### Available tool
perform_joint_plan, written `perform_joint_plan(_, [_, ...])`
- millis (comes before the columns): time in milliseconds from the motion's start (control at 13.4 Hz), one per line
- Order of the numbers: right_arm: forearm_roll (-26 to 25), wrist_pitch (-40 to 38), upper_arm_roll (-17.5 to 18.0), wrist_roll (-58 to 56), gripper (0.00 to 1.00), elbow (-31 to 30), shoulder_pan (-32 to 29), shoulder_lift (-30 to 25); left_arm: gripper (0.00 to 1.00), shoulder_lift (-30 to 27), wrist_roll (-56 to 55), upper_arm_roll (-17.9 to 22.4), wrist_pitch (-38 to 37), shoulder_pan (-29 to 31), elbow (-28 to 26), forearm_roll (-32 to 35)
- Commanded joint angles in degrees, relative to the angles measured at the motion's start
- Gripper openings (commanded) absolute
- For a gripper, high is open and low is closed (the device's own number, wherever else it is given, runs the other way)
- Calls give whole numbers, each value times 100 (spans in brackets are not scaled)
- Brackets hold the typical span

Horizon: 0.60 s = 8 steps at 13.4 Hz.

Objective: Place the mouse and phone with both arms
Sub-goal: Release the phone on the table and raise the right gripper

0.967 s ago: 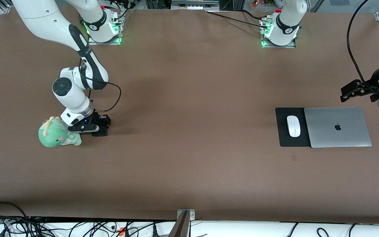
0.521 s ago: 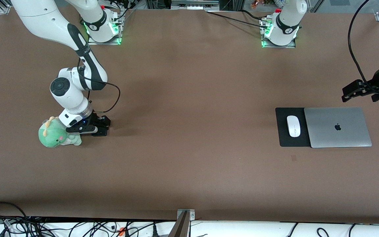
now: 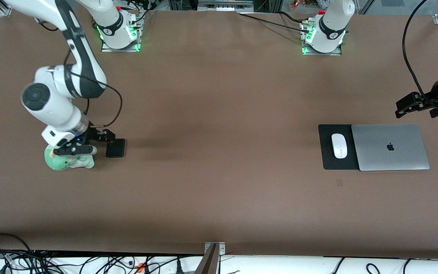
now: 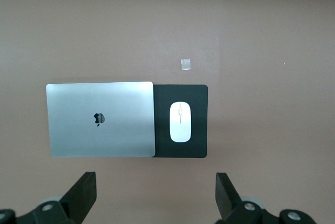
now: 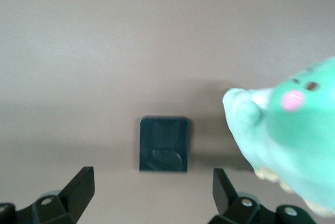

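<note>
The phone (image 3: 115, 148) lies flat on the desk (image 3: 219, 152), long axis running toward the front camera, just beside a green plush toy (image 3: 67, 161). The right tool (image 3: 89, 142) hangs spread wide and empty above them. The mouse (image 3: 339, 145) rests lengthwise on a black pad (image 3: 327, 160) touching a closed laptop (image 3: 390, 147). The left tool (image 4: 157, 198), wide apart and empty, waits over the desk near the laptop.

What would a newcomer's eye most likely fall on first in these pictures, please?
Probably the green plush toy at the right arm's end of the table, with the open right gripper over it and the phone lying beside it. Next, the silver laptop at the left arm's end, beside the mouse on its black pad.
</note>
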Motion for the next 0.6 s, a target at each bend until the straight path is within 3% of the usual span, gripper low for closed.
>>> perform_joint_plan(0, [108, -830, 21, -133, 100, -35, -81, -690, 100, 76, 133, -4, -147, 38, 189, -96])
perform_joint_plan(298, [99, -1936, -155, -142, 100, 140, -89, -1377, 100, 67, 133, -4, -147, 38, 189, -105])
perform_joint_plan(521, [64, -3150, 20, -125, 100, 1140, -423, -1369, 100, 76, 133, -4, -147, 38, 189, -105])
